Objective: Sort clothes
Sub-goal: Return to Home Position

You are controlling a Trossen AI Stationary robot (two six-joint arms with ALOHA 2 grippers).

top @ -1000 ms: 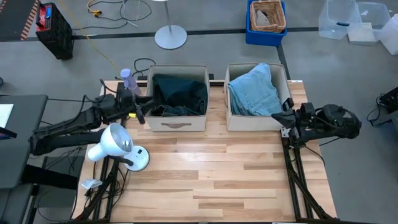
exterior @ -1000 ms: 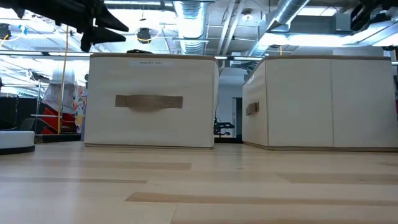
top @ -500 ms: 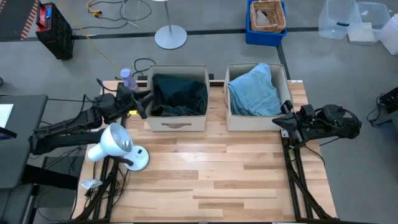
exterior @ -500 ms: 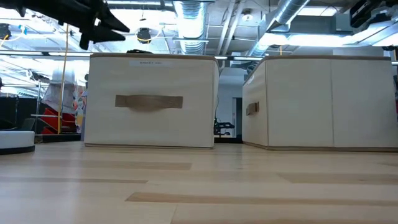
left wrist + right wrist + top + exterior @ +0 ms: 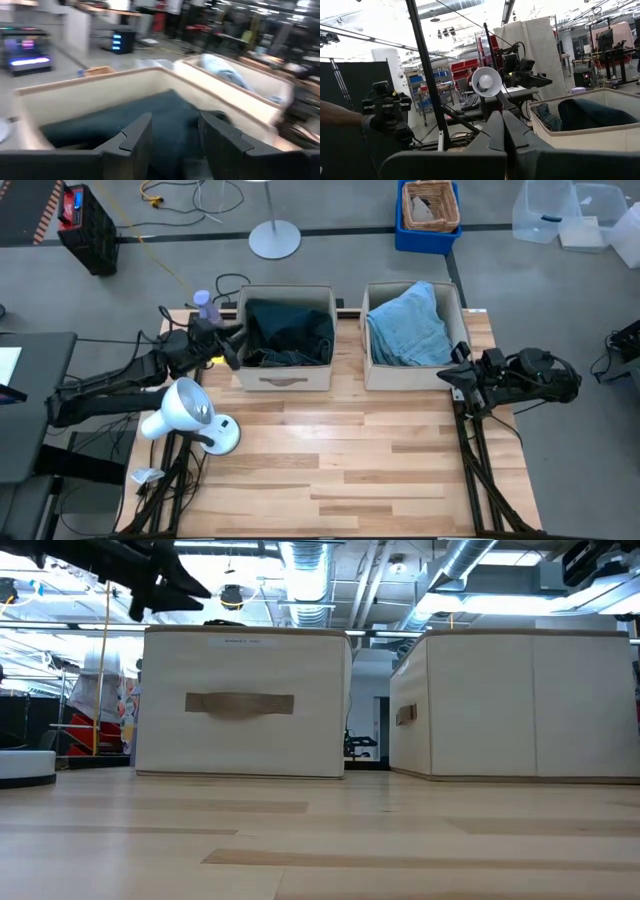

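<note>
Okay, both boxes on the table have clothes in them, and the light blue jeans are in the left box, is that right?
Not quite. Both boxes hold clothes, but the light blue jeans are in the right box, not the left. The high view shows this. The left box holds the dark jeans.

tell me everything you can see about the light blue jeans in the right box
The light blue jeans are faded denim, creased and loosely bunched rather than flat. They fill the left and middle of the opening of the right beige fabric box, leaving empty space along its right side. What lies under them is hidden. The right gripper, shut, hangs by the box's front corner and does not touch them.
</note>
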